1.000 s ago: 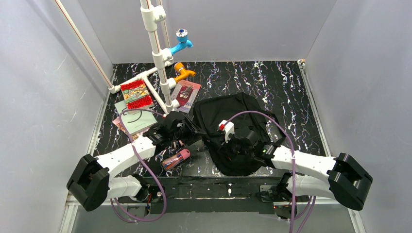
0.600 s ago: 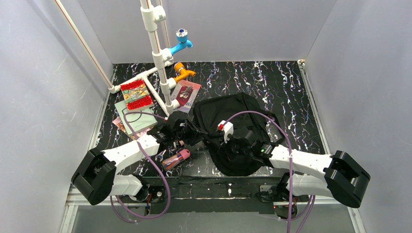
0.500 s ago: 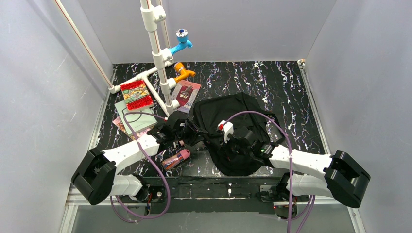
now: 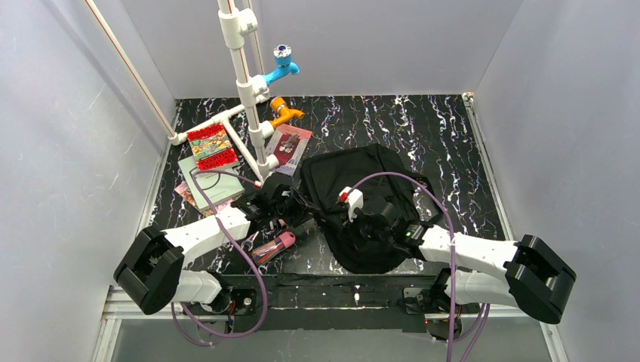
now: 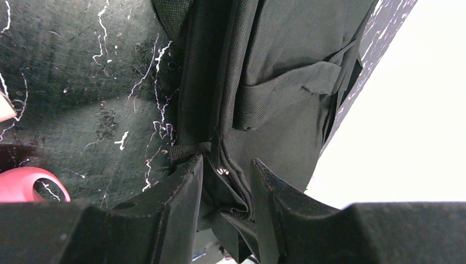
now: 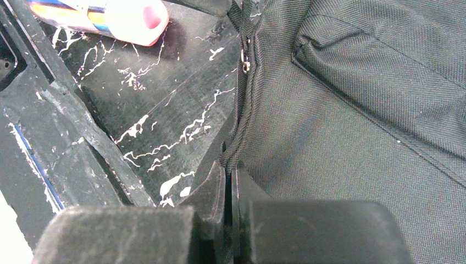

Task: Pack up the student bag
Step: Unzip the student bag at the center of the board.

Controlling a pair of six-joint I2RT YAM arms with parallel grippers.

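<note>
Both grippers working the student bag (image 4: 361, 197) edge.
Left gripper (image 5: 225, 190) is standing part-open, bag fabric between its fingers; right gripper (image 6: 228, 184) is pinching the bag's seam; contents hidden.

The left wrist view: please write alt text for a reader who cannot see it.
Two dark end effector fingers straddle a bunched fold along the seam of a black fabric backpack that lies on a black marbled tabletop. A small metal zipper part glints between them, and a pink looped object shows at the lower left.
</note>
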